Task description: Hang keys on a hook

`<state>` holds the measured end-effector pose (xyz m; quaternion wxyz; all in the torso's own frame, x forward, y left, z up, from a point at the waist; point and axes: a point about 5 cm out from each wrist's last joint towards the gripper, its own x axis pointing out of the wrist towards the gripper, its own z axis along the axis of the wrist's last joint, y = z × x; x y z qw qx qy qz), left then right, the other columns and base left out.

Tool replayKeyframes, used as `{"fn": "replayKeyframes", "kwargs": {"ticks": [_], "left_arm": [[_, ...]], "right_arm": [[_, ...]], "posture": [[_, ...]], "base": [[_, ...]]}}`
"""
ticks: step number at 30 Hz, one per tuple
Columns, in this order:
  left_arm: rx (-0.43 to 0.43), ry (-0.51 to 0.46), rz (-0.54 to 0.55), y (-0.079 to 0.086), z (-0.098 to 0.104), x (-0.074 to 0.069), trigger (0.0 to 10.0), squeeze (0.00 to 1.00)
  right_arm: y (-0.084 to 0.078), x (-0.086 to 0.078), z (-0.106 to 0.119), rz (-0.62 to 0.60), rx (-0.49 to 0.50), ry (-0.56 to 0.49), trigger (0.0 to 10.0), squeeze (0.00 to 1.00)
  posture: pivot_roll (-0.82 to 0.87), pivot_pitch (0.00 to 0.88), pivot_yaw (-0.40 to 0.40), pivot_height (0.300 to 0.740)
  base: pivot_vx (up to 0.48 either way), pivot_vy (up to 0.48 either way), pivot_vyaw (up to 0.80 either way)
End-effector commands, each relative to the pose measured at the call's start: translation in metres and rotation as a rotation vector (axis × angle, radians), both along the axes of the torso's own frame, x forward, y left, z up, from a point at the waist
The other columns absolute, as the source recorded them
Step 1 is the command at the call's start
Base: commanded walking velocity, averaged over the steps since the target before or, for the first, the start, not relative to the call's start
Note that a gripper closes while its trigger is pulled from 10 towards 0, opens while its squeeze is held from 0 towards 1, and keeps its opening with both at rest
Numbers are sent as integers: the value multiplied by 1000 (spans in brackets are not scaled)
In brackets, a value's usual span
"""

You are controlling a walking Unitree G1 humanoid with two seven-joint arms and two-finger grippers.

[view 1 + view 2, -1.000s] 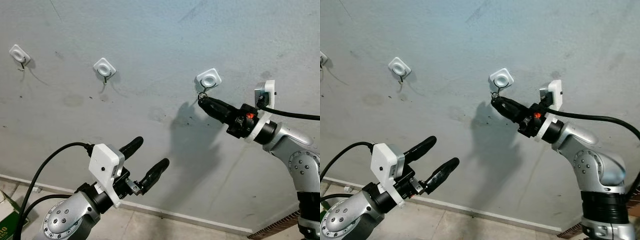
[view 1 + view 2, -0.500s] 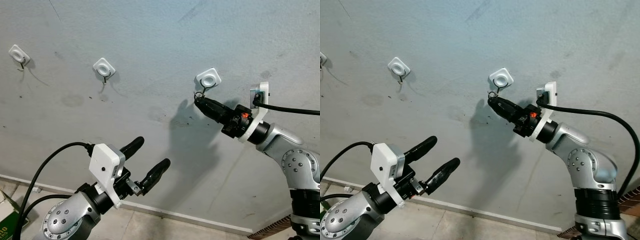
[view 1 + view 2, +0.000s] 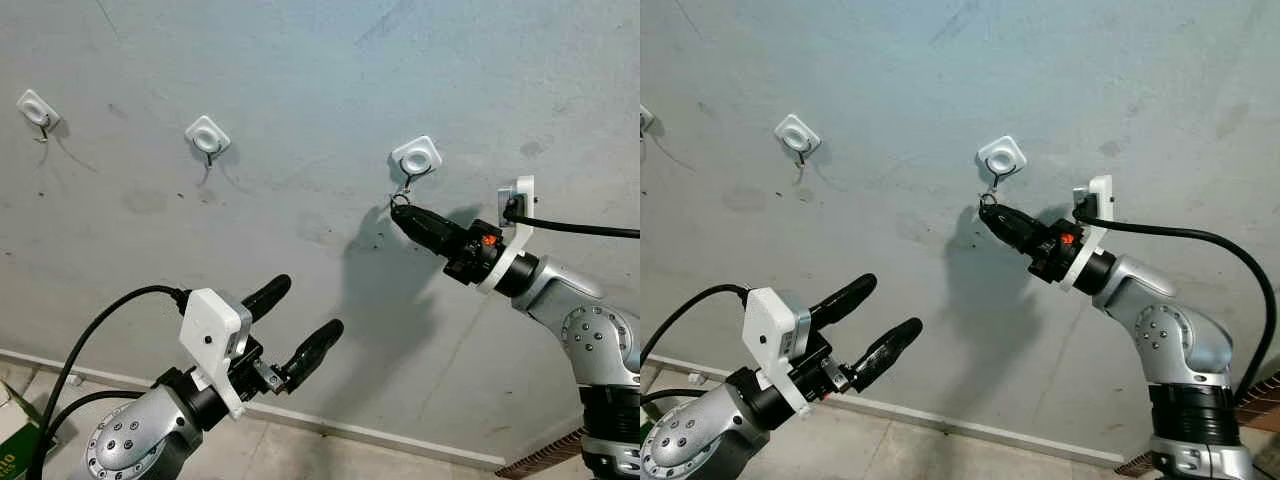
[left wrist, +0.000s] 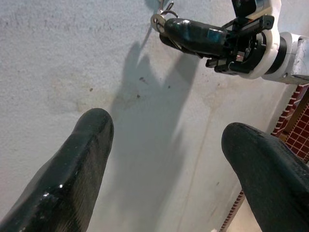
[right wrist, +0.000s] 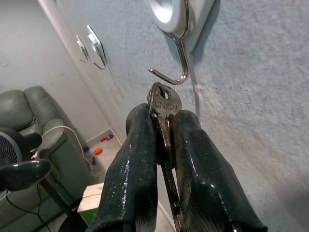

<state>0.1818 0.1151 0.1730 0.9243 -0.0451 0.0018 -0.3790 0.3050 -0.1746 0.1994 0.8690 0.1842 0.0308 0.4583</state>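
A white wall hook (image 3: 416, 158) with a bent metal prong (image 5: 175, 72) sits on the grey wall. My right gripper (image 3: 403, 214) is shut on a silver key (image 5: 165, 107), held just below the prong's tip; the key's ring end (image 3: 400, 200) pokes out past the fingertips and does not hang on the prong. In the left wrist view the key ring (image 4: 158, 20) shows at the right gripper's tip. My left gripper (image 3: 302, 320) is open, low and away from the wall, with nothing between its fingers (image 4: 77, 164).
Two more white hooks (image 3: 207, 136) (image 3: 38, 110) are fixed to the wall further left. A white skirting board (image 3: 380, 432) runs along the floor. A green armchair (image 5: 29, 145) and a fan (image 5: 14, 154) stand behind, in the right wrist view.
My right gripper has dropped slightly with the key, from touching the hook's prong to just beneath it. The left arm has barely moved.
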Motion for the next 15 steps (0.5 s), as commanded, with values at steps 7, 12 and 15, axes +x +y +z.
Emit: {"fn": "replayKeyframes", "kwargs": {"ticks": [7, 12, 15], "left_arm": [[14, -7, -4, 1, 2, -2, 10000, 0], [12, -5, -5, 0, 2, -2, 10000, 0], [12, -5, -5, 0, 2, -2, 10000, 0]], "right_arm": [[-2, -5, 8, 16, 22, -28, 10000, 0], [-5, -8, 5, 19, 11, -16, 10000, 0], [-5, -9, 2, 17, 11, 8, 10000, 0]], "posture": [[59, 42, 14, 740], [56, 43, 13, 740], [56, 43, 13, 740]], "base": [[0, 0, 0], [0, 0, 0], [0, 0, 0]]}}
